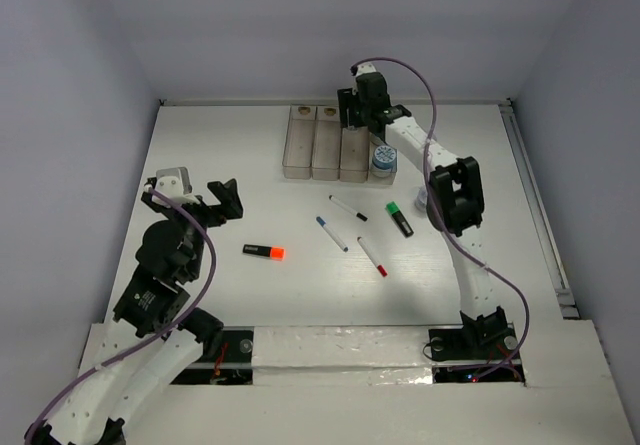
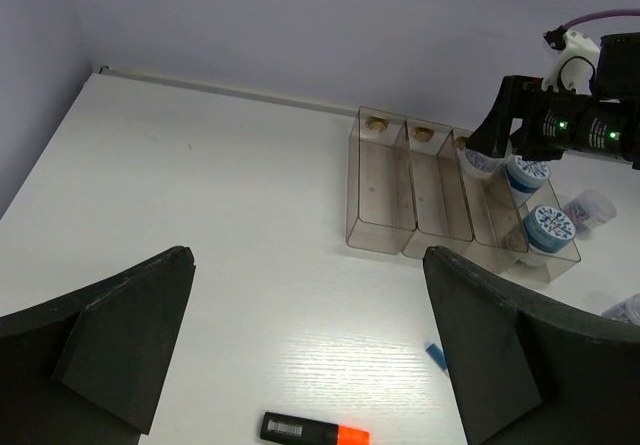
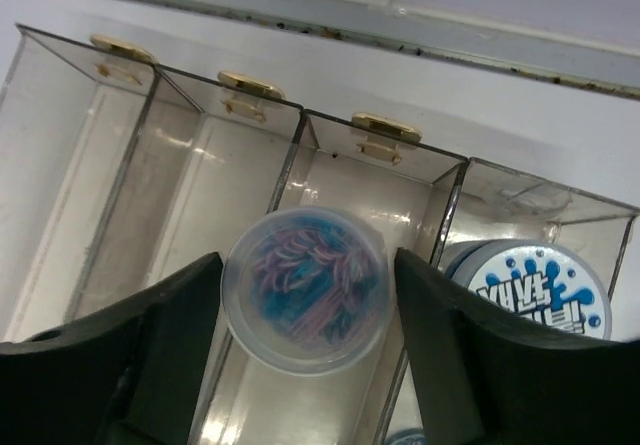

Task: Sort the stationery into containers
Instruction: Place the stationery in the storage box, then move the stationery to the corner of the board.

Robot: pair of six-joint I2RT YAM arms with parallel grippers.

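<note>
The containers (image 1: 312, 145) are four joined translucent bins at the back; they also show in the left wrist view (image 2: 385, 195). My right gripper (image 1: 362, 115) is shut on a round clear tub of pink and blue clips and holds it over the third bin (image 3: 385, 130). Two tubs with blue-white lids (image 2: 548, 227) stand in the fourth bin. My left gripper (image 1: 200, 203) is open and empty above the table (image 2: 310, 355). The orange-tipped highlighter (image 1: 264, 252) lies just in front of it (image 2: 315, 431). The green-tipped highlighter (image 1: 400, 219) and the black-capped (image 1: 348, 208), blue-capped (image 1: 332, 233) and red-capped (image 1: 372, 256) pens lie mid-table.
Another tub (image 2: 590, 208) stands on the table right of the bins, partly behind the right arm (image 1: 455, 190). The first two bins (image 3: 70, 165) hold nothing. The back wall runs close behind the bins.
</note>
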